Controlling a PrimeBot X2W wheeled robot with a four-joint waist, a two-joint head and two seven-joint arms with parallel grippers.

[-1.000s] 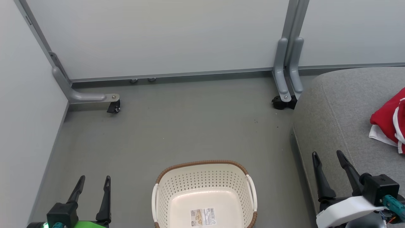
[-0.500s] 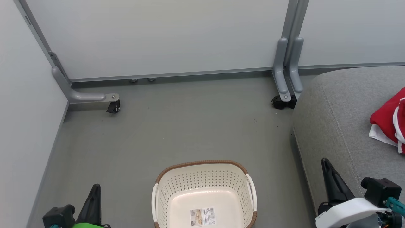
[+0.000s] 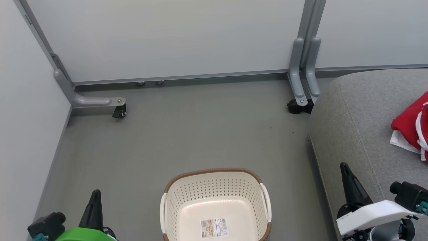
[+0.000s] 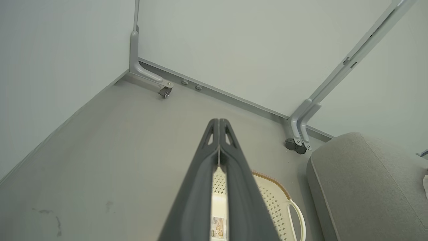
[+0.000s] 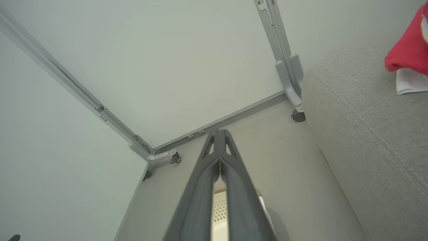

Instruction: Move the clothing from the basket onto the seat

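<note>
We're watching the bright red, white-trimmed fabric clothing (image 3: 413, 129) lying on the grey upholstered seat (image 3: 354, 127), well apart from the cream perforated plastic basket (image 3: 214, 172) on the grey floor (image 3: 187, 134); our left gripper (image 4: 219, 121) and right gripper (image 5: 219, 131) are holding fingertips pressed together.

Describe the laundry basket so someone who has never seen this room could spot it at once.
Find the large grey seat at the right of the head view. On the floor left of it stands the basket. It alone is cream perforated plastic, with a brown woven-look rim, white side handles and a label sticker on its bottom.
</note>
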